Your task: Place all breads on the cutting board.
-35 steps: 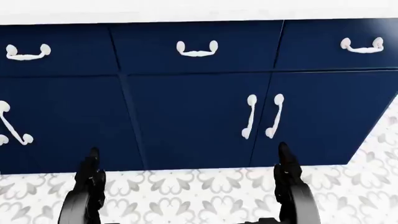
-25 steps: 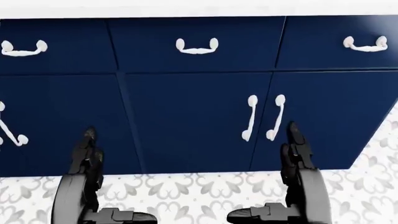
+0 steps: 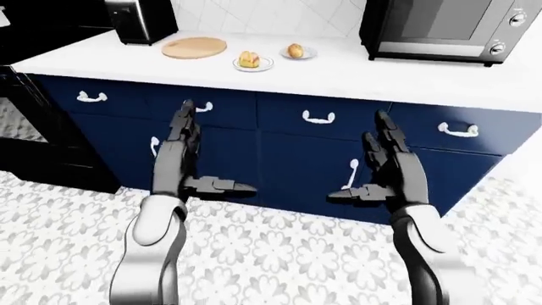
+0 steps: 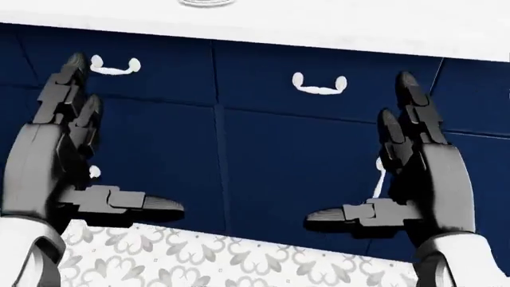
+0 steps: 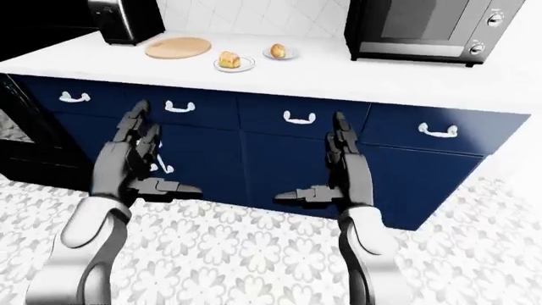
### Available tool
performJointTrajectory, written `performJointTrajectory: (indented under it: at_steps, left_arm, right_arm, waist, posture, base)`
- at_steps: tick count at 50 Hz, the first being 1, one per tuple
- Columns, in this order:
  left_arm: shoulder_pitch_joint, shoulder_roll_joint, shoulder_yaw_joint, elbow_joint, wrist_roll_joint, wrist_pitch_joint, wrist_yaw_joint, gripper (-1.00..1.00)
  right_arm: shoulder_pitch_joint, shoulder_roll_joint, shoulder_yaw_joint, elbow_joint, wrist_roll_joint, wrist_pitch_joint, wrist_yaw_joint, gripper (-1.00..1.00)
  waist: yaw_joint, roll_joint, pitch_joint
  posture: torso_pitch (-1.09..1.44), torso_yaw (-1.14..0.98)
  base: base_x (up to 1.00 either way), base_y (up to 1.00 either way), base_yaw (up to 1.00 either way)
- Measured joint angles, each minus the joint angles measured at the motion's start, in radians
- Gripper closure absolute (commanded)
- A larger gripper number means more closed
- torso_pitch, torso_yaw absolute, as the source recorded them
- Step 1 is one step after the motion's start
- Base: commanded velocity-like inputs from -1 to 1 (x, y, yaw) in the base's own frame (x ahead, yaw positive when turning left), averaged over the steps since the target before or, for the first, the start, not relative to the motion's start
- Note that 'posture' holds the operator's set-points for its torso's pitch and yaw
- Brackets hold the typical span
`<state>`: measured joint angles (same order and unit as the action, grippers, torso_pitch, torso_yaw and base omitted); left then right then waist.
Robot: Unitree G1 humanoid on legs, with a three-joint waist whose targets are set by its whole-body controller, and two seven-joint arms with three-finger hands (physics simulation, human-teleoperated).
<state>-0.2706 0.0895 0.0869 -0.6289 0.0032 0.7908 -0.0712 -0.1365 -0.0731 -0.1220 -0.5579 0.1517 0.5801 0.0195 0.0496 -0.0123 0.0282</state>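
Both hands are spread wide and empty, raised before the navy cabinets (image 3: 279, 152): left hand (image 3: 180, 162), right hand (image 3: 391, 168). Far beyond them on the white counter (image 3: 381, 73), two breads (image 3: 248, 59) (image 3: 295, 50) sit on small plates, just right of the round cutting board (image 3: 195, 47).

No text, label, brand, number or sign can be read in any view. The microwave (image 3: 449, 28), at about one o'clock in the left-eye view, has two round knobs at its right edge, but any markings around them are too small and blurred to make out.
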Motion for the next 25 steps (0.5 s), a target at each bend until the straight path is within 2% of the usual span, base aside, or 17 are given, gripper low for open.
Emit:
performJointTrajectory:
  at_steps: [3, 4, 6, 9, 10, 12, 14, 15, 17, 18, 21, 23, 25]
  left_arm:
    - [-0.022, 0.010, 0.010, -0.015, 0.007, 0.035, 0.004, -1.00]
    - [-0.025, 0.013, 0.016, -0.022, 0.011, 0.044, 0.005, -1.00]
    - [-0.030, 0.007, 0.012, -0.034, 0.012, 0.069, 0.005, -1.00]
    - [-0.057, 0.009, -0.013, -0.044, -0.004, 0.109, -0.010, -1.00]
    - [-0.075, 0.007, -0.024, -0.046, -0.010, 0.113, -0.015, -1.00]
    - [-0.089, 0.008, -0.037, -0.056, -0.019, 0.104, -0.023, -1.00]
    - [-0.093, 0.012, -0.030, -0.064, -0.016, 0.103, -0.023, -1.00]
    - [-0.096, 0.018, -0.021, -0.059, -0.010, 0.107, -0.020, -1.00]
    - [-0.093, 0.025, 0.007, -0.046, 0.011, 0.128, -0.007, -1.00]
    - [-0.096, 0.025, 0.008, -0.033, 0.023, 0.142, -0.001, -1.00]
    - [-0.133, 0.023, -0.017, -0.026, 0.037, 0.201, -0.003, -1.00]
    - [-0.176, 0.024, -0.031, -0.052, 0.037, 0.223, -0.012, -1.00]
    - [-0.206, 0.023, -0.032, -0.073, 0.032, 0.223, -0.020, -1.00]
  right_arm:
    - [-0.013, -0.002, -0.002, -0.013, 0.009, 0.012, 0.003, -1.00]
    - [-0.025, -0.005, 0.000, -0.012, 0.010, 0.017, 0.003, -1.00]
    - [-0.024, -0.016, -0.006, -0.014, 0.008, 0.027, -0.001, -1.00]
    - [-0.019, -0.018, -0.042, -0.019, -0.003, 0.055, -0.018, -1.00]
    - [-0.014, -0.021, -0.062, -0.030, -0.002, 0.054, -0.023, -1.00]
    - [-0.021, -0.025, -0.085, -0.041, 0.003, 0.049, -0.034, -1.00]
    - [-0.034, -0.031, -0.076, -0.053, 0.011, 0.053, -0.037, -1.00]
    - [-0.042, -0.027, -0.066, -0.055, 0.019, 0.057, -0.035, -1.00]
    - [-0.057, -0.028, -0.033, -0.047, 0.039, 0.079, -0.023, -1.00]
    - [-0.057, -0.034, -0.032, -0.043, 0.049, 0.099, -0.018, -1.00]
    - [-0.069, -0.062, -0.075, -0.071, 0.064, 0.173, -0.022, -1.00]
    - [-0.099, -0.080, -0.108, -0.119, 0.066, 0.198, -0.033, -1.00]
    - [-0.130, -0.094, -0.120, -0.160, 0.073, 0.206, -0.038, -1.00]
  waist:
    - [0.013, -0.021, 0.009]
    - [0.002, -0.030, 0.016]
    - [-0.018, -0.023, 0.028]
    - [-0.035, -0.021, 0.017]
    - [-0.032, -0.015, 0.009]
    - [-0.038, 0.018, 0.008]
    - [-0.037, 0.058, 0.013]
    - [-0.023, 0.065, 0.012]
    - [-0.011, 0.034, 0.028]
    - [-0.008, 0.026, 0.034]
    - [-0.015, 0.014, 0.059]
    - [-0.027, -0.008, 0.053]
    - [-0.022, -0.032, 0.042]
  posture:
    - [0.00, 0.00]
    - [0.00, 0.00]
    - [0.00, 0.00]
    - [0.00, 0.00]
    - [0.00, 0.00]
    - [0.00, 0.00]
    - [0.00, 0.00]
    - [0.00, 0.00]
    - [0.00, 0.00]
    - [0.00, 0.00]
    - [0.00, 0.00]
    - [0.00, 0.00]
    - [0.00, 0.00]
  base:
    - [0.00, 0.33, 0.67]
    - [0.02, 0.35, 0.00]
    - [0.24, 0.15, 0.00]
    - [0.11, 0.18, 0.33]
    - [0.00, 0.00, 1.00]
    - [0.00, 0.00, 1.00]
    - [0.00, 0.00, 1.00]
    - [0.00, 0.70, 0.00]
    - [0.08, 0.00, 0.00]
    - [0.52, -0.06, 0.00]
    - [0.70, -0.10, 0.00]
    - [0.71, -0.10, 0.00]
    - [0.71, -0.10, 0.00]
